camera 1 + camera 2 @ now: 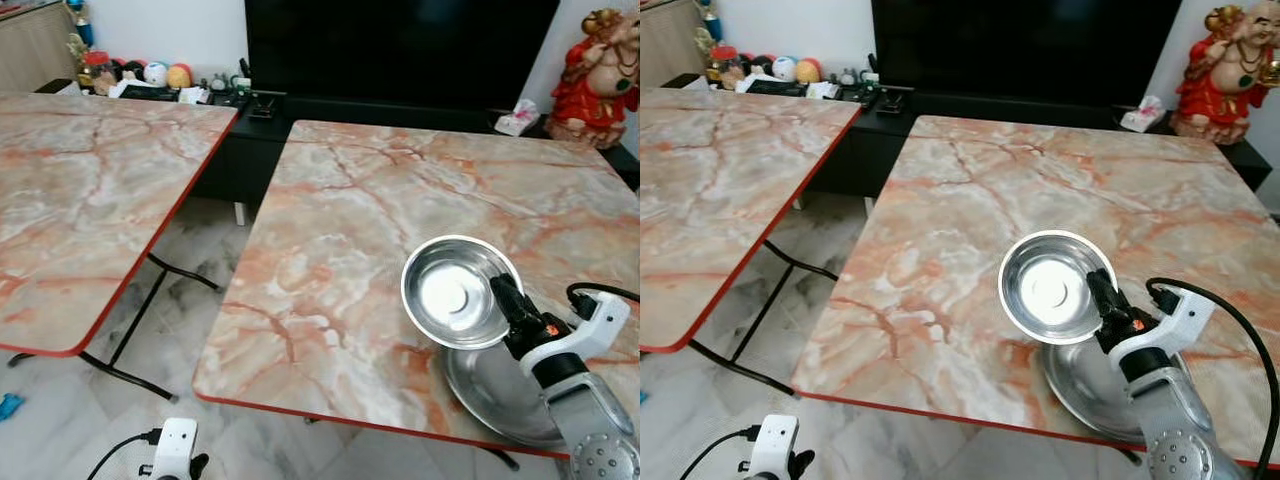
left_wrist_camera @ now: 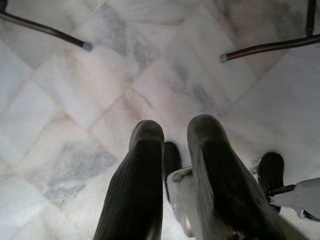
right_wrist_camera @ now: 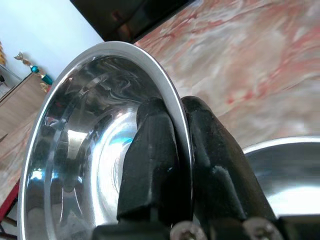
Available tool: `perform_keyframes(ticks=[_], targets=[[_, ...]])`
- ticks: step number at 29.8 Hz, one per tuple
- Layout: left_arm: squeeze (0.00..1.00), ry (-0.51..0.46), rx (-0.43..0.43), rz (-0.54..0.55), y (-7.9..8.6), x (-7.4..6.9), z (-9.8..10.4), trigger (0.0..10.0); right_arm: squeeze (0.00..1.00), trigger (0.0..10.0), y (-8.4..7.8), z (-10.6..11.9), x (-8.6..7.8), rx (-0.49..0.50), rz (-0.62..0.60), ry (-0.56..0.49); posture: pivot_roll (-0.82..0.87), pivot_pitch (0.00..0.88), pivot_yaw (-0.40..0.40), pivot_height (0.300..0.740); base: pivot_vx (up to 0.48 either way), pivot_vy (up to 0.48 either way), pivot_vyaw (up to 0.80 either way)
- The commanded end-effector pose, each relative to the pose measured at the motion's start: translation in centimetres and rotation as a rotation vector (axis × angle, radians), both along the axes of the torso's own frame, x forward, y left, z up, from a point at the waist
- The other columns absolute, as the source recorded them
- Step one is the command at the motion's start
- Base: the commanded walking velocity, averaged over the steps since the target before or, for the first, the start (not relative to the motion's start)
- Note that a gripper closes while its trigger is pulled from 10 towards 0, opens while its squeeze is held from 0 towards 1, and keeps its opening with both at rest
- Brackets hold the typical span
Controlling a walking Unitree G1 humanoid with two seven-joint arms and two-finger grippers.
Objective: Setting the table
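Marble-patterned tabletops are filling my view, and I am working over the near corner of the right-hand table point(image 1: 380, 200). I am holding a steel bowl point(image 1: 455, 292) in the right gripper point(image 1: 497, 287), its fingers point(image 3: 150, 150) closing on the rim, one inside the wall and one outside. The bowl is tilting so its mouth faces up toward the head camera, and it is hanging just above and beside a steel plate point(image 1: 490, 395) that is lying flat at the table's near right corner.

My judgement is that I am carrying the bowl to its place. To do this well I am thinking of levelling the wrist first, so the base meets the surface flat rather than rim-first, then lowering slowly before I release, since a rim pinch on polished steel is likely to slip. The table edge is close, so I would set it further in.

The left gripper point(image 2: 172, 165) is hanging idle over the marble floor point(image 2: 75, 100), its fingers nearly together with a narrow gap, holding nothing. Further off, a second table point(image 1: 90, 180) is standing to the left, a dark TV point(image 1: 400, 45) behind, and a red figurine point(image 1: 598, 70) at the back right.
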State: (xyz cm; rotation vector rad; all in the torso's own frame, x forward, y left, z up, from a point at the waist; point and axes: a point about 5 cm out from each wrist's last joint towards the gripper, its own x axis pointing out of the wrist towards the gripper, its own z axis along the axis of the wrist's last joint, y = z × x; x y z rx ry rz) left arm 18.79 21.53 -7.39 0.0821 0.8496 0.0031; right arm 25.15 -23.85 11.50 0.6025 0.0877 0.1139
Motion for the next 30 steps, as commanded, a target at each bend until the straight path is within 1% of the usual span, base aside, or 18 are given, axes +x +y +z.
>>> perform_keyframes(ticks=[1, 4, 12, 18, 19, 21, 24, 26, 27, 28, 30], targets=[[0.0, 0.019, 0.0, -0.002, -0.1, -0.3, -0.2, 10.0, 0.0, 10.0, -0.1, 0.4, 0.3, -0.01, 0.01, -0.01, 0.05, 0.0, -0.033, 0.74, 0.0, -0.341, 0.0], [0.0, 0.018, 0.0, 0.001, -0.1, -0.3, -0.2, 10.0, 0.0, 10.0, -0.1, 0.4, 0.3, -0.011, 0.013, -0.009, 0.05, 0.0, -0.034, 0.74, 0.0, -0.303, 0.0], [0.0, 0.018, -0.006, 0.011, 0.0, -0.4, -0.2, 10.0, 0.0, 10.0, 0.1, 0.6, 0.1, -0.021, 0.024, -0.013, 0.05, 0.0, -0.032, 0.74, 0.0, 0.0, 0.0], [0.0, 0.018, -0.007, 0.009, -0.1, -0.3, -0.2, 10.0, 0.0, 10.0, 0.0, 0.3, -0.7, -0.033, 0.02, 0.016, 0.04, 0.0, -0.03, 0.74, 0.0, 0.0, 0.0], [0.0, 0.018, -0.008, 0.008, -0.1, -0.3, -0.2, 10.0, 0.0, 10.0, -0.3, 0.3, -1.3, -0.041, 0.015, 0.025, 0.04, 0.0, -0.029, 0.74, 0.0, 0.0, 0.0], [0.0, 0.019, -0.008, 0.007, -0.1, -0.2, -0.2, 10.0, 0.0, 10.0, -0.7, 0.2, -1.8, -0.059, 0.007, 0.043, 0.03, 0.0, -0.025, 0.74, 0.0, 0.0, 0.0], [0.0, 0.02, -0.007, 0.004, -0.1, -0.2, -0.2, 10.0, 0.0, 10.0, -1.6, 0.0, -3.0, -0.116, 0.005, 0.09, 0.03, 0.0, -0.023, 0.74, 0.0, 0.0, 0.0], [0.0, 0.021, -0.006, 0.001, 0.0, -0.1, -0.1, 10.0, 0.0, 10.0, -3.3, 0.0, -4.1, -0.144, -0.049, 0.108, 0.02, 0.0, -0.018, 0.74, 0.0, 0.0, 0.0], [0.0, 0.021, -0.006, 0.001, 0.0, -0.1, -0.1, 10.0, 0.0, 10.0, -3.3, 0.0, -4.1, -0.144, -0.049, 0.108, 0.02, 0.0, -0.018, 0.74, 0.0, 0.0, 0.0], [0.0, 0.021, -0.005, -0.002, 0.0, 0.0, -0.1, 10.0, 0.0, 10.0, -4.2, 0.0, -4.7, -0.168, -0.089, 0.134, 0.02, 0.0, -0.017, 0.74, 0.0, 0.0, 0.0], [0.0, 0.021, -0.005, -0.003, 0.0, 0.0, -0.1, 10.0, 0.0, 10.0, -5.0, -0.2, -5.1, -0.177, -0.12, 0.162, 0.02, 0.0, -0.016, 0.74, 0.0, 0.0, 0.0]])
